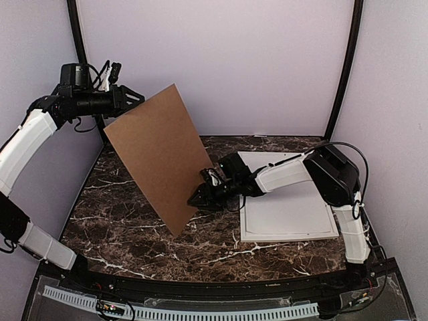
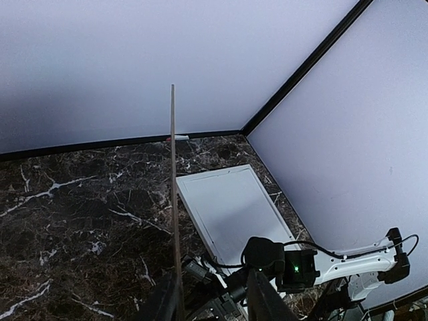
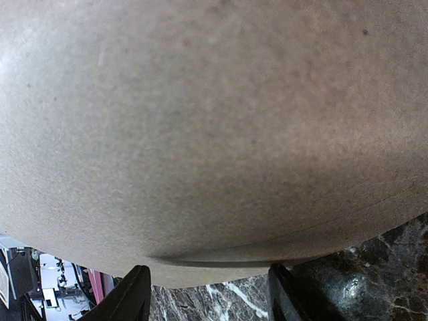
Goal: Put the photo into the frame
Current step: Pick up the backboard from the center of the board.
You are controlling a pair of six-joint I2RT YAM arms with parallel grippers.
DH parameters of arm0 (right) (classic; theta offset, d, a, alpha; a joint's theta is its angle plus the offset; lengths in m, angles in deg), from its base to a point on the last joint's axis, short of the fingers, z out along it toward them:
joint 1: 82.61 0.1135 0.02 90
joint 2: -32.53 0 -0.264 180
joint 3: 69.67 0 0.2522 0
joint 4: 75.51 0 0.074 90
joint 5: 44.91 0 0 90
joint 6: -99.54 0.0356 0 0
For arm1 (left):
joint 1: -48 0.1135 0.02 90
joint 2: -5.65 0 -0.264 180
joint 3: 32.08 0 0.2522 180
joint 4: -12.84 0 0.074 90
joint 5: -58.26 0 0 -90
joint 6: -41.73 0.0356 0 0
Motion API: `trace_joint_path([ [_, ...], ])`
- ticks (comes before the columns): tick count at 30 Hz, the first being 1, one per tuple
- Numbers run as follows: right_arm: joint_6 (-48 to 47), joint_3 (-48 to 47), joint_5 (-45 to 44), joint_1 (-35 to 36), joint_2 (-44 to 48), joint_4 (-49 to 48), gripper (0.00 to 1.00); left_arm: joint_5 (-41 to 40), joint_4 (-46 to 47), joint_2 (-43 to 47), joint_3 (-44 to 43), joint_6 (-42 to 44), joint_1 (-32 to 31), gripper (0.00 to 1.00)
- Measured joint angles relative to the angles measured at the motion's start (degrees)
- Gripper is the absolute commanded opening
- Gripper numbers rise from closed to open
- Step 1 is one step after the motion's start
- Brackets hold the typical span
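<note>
A brown board (image 1: 157,157) stands tilted on edge over a dark marble table (image 1: 127,221), one corner high and its lowest corner down near the stone; whether that corner touches cannot be told. Midway along the board's top side the left gripper (image 1: 134,97) straddles the thin edge with its fingers (image 2: 164,301) spread. The left wrist view shows the edge close beside one finger and a clear gap to the other, so nothing is pinched there. At the board's lower right edge the right gripper (image 1: 198,197) meets it from the side. In the right wrist view its fingers (image 3: 134,294) stand apart and their tips show in front of the board's face, with no pinch showing. Right of the board, the frame (image 1: 294,214) lies flat on the table, white, with a thin raised border. Its near left corner is just beside the right gripper. The right arm (image 1: 287,174) reaches across the frame's far left part, leaving that corner in view. Left of the board and in front of it there is bare marble. Behind the board the pale walls (image 1: 234,60) close in, with a black post (image 1: 344,67) in the right corner and another just behind the left gripper.
</note>
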Motion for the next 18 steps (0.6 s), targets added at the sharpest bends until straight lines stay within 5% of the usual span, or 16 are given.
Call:
trace_joint_path([
  [18,0.3,1.0,0.6,-0.2,-0.1,-1.8,0.61,5.7,-0.5,-0.9,-1.3,-0.7,0.0,0.44],
])
